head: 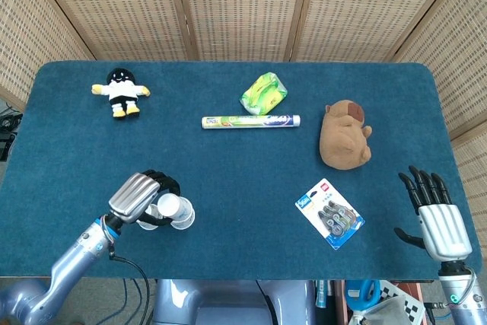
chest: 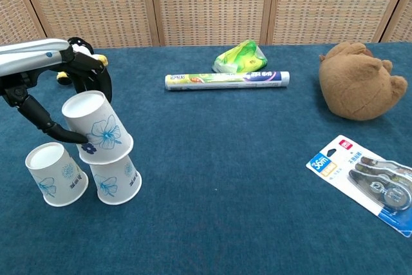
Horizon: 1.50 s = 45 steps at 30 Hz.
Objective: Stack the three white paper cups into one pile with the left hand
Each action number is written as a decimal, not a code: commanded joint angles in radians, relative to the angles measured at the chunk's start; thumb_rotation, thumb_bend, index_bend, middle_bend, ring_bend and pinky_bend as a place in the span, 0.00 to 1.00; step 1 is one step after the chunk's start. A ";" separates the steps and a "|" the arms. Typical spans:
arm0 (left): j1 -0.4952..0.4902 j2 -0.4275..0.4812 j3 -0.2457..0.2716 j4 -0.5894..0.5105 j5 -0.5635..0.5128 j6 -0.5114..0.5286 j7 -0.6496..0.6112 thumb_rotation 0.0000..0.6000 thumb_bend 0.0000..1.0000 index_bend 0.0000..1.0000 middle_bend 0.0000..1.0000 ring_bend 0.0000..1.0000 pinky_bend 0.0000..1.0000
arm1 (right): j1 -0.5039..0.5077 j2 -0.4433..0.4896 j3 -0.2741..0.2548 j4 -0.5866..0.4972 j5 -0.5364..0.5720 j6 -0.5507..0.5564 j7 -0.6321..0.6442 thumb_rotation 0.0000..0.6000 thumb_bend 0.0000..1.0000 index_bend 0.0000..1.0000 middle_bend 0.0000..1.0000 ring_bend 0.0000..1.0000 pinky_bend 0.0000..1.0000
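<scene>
The left hand (chest: 48,85) grips a white paper cup (chest: 96,127), fingers curled round its sides, and holds it tilted with its mouth over the upturned base of a second cup (chest: 116,178) that stands on the blue table (chest: 225,223). A third cup (chest: 55,173) stands upside down just left of that one — close beside it, whether touching I cannot tell. In the head view the left hand (head: 141,197) covers a small part of the cups near the table's front edge, left of centre. The right hand (head: 434,215) hangs over the table's front right corner, empty, its fingers straight and apart. Farther back lie a small black-and-white doll (chest: 74,56), a wrapped roll (chest: 226,80) and a green packet (chest: 241,56) behind it. A brown plush (chest: 357,82) sits to the right, and a blister pack (chest: 364,181) of correction tapes lies nearer the front — well apart from the cups.
</scene>
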 commanded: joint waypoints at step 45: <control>0.072 -0.012 0.123 0.303 0.108 -0.082 -0.277 1.00 0.11 0.09 0.21 0.15 0.15 | 0.003 -0.014 0.001 0.012 0.008 -0.009 -0.008 1.00 0.00 0.00 0.00 0.00 0.00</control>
